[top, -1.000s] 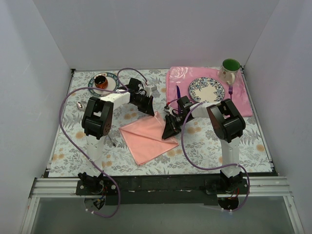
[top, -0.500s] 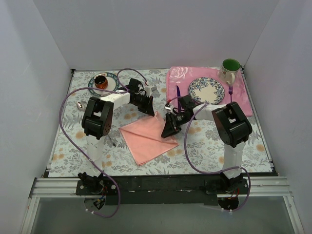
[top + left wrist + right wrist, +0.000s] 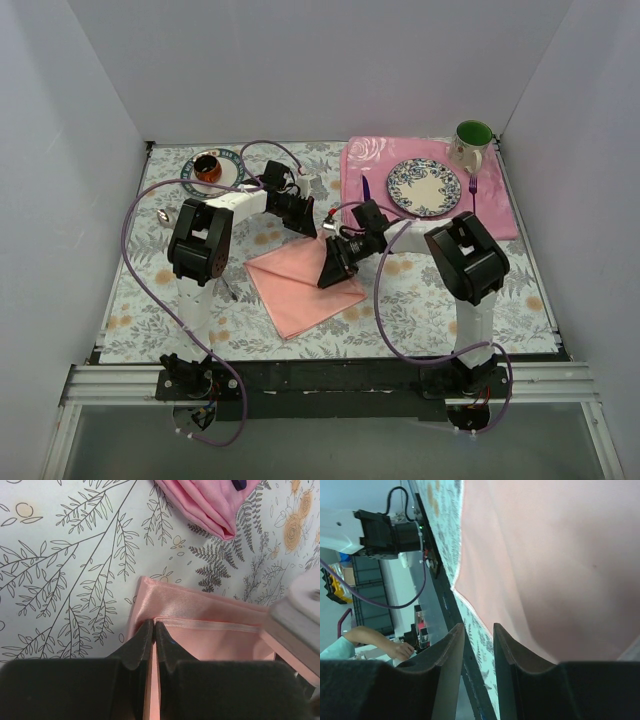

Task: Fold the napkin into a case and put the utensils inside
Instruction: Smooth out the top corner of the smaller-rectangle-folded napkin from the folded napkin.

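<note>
Mid-fold, the left gripper point(image 3: 153, 629) pinched the upper corner of the plain salmon-pink cloth napkin point(image 3: 300, 285); the right gripper point(image 3: 479, 630), parted and empty, probably needed an edge next.

placemat point(image 3: 375, 155): spread far right on tablecloth point(image 3: 420, 300) | plate point(image 3: 424, 186): set on placemat | knife point(image 3: 366, 188): laid left of plate | fork point(image 3: 473, 187): laid right of plate | mug point(image 3: 471, 142): stood at placemat's far-right corner | saucer point(image 3: 232, 160): placed far left, cup point(image 3: 206, 166) carried on it

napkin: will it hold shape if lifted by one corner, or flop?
It likely flops: the napkin is thin cloth lying in soft ripples. It is probably light, since the left gripper pinches its hem almost fully shut. The hem has a sheen, so it may slide on the tablecloth.
</note>
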Motion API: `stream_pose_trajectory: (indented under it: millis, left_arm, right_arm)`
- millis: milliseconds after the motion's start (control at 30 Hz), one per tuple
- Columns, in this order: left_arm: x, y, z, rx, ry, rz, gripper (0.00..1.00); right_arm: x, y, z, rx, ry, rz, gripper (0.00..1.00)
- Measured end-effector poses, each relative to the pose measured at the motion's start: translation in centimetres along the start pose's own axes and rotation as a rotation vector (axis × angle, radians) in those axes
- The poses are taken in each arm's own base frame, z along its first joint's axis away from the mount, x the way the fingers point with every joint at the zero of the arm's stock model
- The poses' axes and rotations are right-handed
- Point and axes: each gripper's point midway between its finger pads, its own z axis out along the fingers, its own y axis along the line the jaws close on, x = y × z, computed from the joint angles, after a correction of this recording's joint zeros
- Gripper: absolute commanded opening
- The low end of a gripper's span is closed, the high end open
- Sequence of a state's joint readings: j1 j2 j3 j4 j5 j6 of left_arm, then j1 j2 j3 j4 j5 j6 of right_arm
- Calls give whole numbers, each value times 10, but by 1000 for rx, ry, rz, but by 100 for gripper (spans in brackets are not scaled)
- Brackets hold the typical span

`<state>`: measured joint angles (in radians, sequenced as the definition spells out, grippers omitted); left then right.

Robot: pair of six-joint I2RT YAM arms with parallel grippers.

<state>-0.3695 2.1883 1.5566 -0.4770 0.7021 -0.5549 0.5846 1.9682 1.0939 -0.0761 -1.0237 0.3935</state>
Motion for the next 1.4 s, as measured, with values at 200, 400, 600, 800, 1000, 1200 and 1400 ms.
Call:
stream_pose_trajectory:
  millis: [200,400,600,800,1000,1200,1400]
  left_arm:
    - [0,0,0,-2,0,0,0]
    - [0,1,0,-5,0,0,0]
    - [0,1,0,-5,0,-4,0]
    - [-2,3,-3,-2,-11,-33,37]
    - [-17,-14,-39,98,-102,-107,66]
    - [-20,-86,-127,283,-231,-112,66]
    - [55,-153,-126,517,-92,-264,65]
  right_arm:
    - [29,-31,6,45,39,100,38]
    - [34,-33,5,36,47,123,37]
    - [34,-35,4,4,50,146,35]
    - [35,-35,3,-41,47,178,35]
    - [34,-36,2,-53,45,186,34]
    - [34,-36,2,-53,44,195,34]
    - [34,-36,2,-58,44,202,34]
